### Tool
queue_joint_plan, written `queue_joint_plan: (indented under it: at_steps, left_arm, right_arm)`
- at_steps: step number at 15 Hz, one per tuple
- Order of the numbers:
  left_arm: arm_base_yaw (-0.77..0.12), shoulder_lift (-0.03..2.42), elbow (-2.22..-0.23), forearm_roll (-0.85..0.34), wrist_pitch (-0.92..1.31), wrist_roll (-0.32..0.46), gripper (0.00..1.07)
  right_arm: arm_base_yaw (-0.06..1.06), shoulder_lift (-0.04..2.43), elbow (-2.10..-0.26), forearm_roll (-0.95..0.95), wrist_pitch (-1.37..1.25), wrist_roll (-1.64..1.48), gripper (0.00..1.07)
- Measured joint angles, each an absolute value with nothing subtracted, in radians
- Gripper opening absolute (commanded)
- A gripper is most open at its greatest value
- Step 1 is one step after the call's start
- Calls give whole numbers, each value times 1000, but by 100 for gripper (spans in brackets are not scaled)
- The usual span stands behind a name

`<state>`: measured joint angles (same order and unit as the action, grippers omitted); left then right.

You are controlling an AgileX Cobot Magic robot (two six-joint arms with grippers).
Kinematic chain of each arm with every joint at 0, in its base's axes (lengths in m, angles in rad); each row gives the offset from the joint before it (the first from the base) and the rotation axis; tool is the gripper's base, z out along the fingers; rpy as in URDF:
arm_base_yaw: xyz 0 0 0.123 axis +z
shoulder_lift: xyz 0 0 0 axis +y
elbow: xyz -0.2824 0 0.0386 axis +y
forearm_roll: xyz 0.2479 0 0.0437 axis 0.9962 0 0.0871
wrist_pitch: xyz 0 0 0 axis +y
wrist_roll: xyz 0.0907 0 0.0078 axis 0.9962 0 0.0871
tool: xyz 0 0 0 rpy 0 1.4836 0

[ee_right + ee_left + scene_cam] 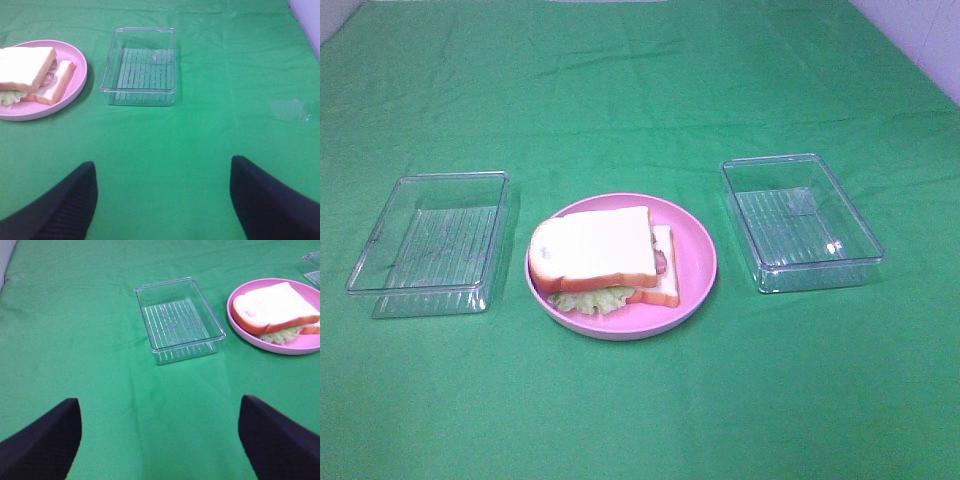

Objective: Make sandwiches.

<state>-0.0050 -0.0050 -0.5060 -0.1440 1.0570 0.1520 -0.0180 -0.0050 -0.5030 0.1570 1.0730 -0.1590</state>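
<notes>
Exterior high: we see the sandwich (605,260) assembled on the pink plate (695,265), centre of the counter (640,420). The top slice sits skewed left over the bottom slice, lettuce poking out at the near-left edge, bacon showing on the right. An empty clear tray (430,245) lies left of the plate, and a second clear tray (800,222) right of it. No arms in this view.

Left wrist: left gripper (160,440) has its fingers wide apart, holding nothing, hanging over bare cloth well clear of the left tray and the plate. Risk we'd flag: the stack is offset, so any nudge or a side pinch on the top slice alone could slide it off and drag the lettuce with it.

Right wrist: right gripper (162,200) also has its fingers apart and empty, near side of the right tray. Risk: the plate is light and round; a push on its rim could skate it across the cloth. The trays are clear plastic, easy to clip on a reach across.
</notes>
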Motion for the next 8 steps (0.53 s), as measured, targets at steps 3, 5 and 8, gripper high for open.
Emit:
queue_joint_plan:
  at_steps: [3,5,8]
  left_arm:
    - [-5,-5,-506,-144,1057,152,81]
    - [-5,-5,-506,-144,1057,152,81]
    - [-5,-5,-506,-144,1057,152,81]
  right_arm:
    - [-18,-5,-503,157,1073,-159,71]
    - [-18,-5,-503,157,1073,-159,71]
    - [-18,-5,-503,157,1073,-159,71]
